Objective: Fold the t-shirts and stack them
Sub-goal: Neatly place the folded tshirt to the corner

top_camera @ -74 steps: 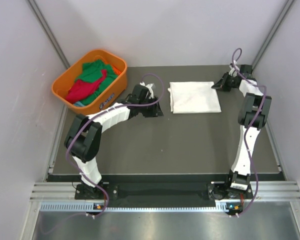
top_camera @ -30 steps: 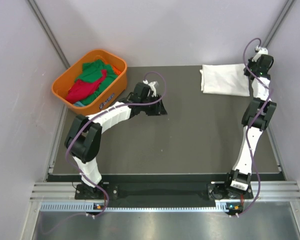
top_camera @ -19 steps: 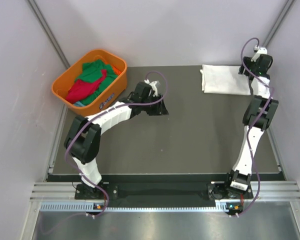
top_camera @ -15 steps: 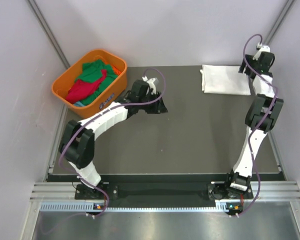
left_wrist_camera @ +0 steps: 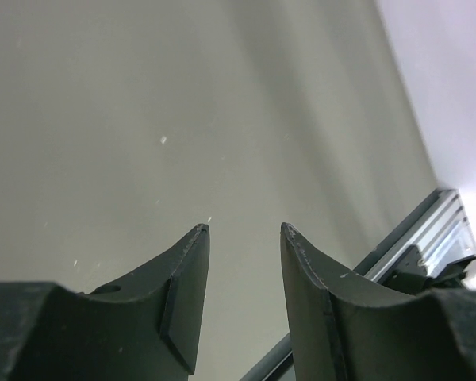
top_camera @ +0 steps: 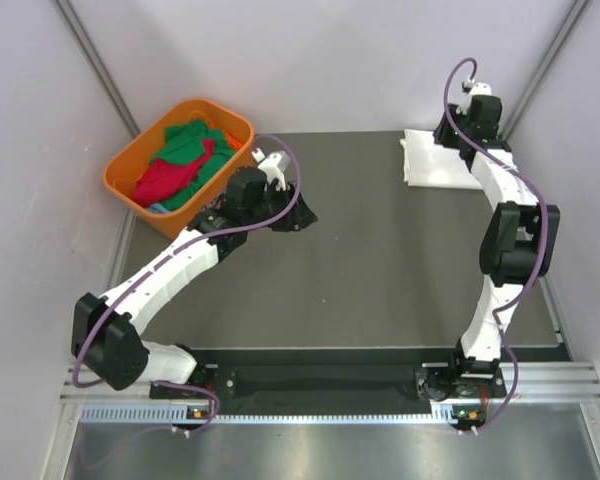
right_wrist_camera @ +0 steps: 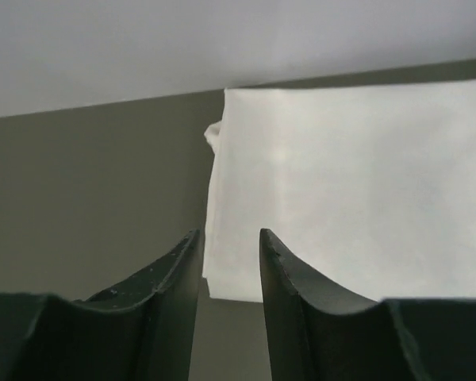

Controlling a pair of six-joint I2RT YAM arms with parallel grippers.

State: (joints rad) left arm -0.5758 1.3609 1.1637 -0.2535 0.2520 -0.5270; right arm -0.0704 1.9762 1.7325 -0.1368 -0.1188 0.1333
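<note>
A folded white t-shirt lies flat in the back right corner of the table; in the right wrist view the same white t-shirt fills the upper right. My right gripper hovers open above the shirt's left edge, holding nothing. A green t-shirt and a red t-shirt lie crumpled in the orange basket. To the right of the basket, over bare table, my left gripper is open and empty.
The dark table mat runs from the arm bases to the back wall. Grey walls close in on the left, back and right. A metal frame rail shows at the table edge in the left wrist view.
The right gripper carried the white t-shirt from mid-table to the back right corner, let go and swung left. The left arm rose, and its gripper shifted slightly towards the basket.
</note>
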